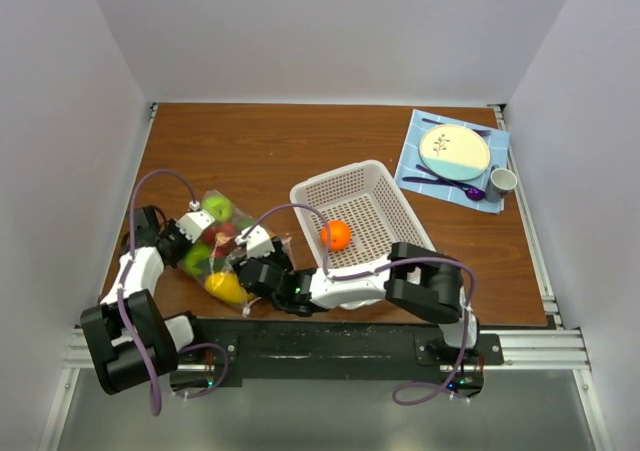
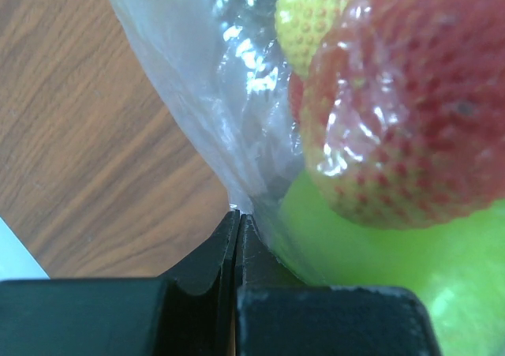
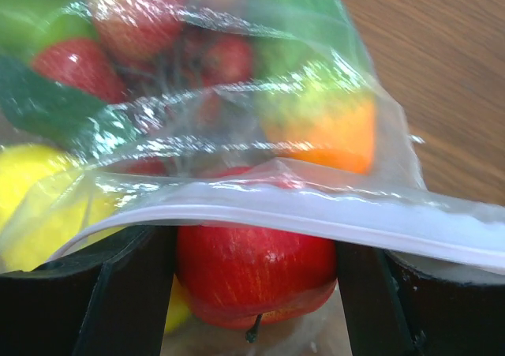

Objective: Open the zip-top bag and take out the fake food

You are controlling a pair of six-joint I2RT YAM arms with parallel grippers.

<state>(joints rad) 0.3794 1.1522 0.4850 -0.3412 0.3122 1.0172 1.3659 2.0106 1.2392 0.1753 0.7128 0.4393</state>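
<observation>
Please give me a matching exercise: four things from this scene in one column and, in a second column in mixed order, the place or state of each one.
Column 1
1. orange
2. red apple
3. plate
4. left gripper

Column 2
A. on the blue cloth
B. shut on the zip-top bag
C. in the white basket
D. between the fingers of the right gripper

Pairs: 1-C, 2-D, 3-A, 4-B
</observation>
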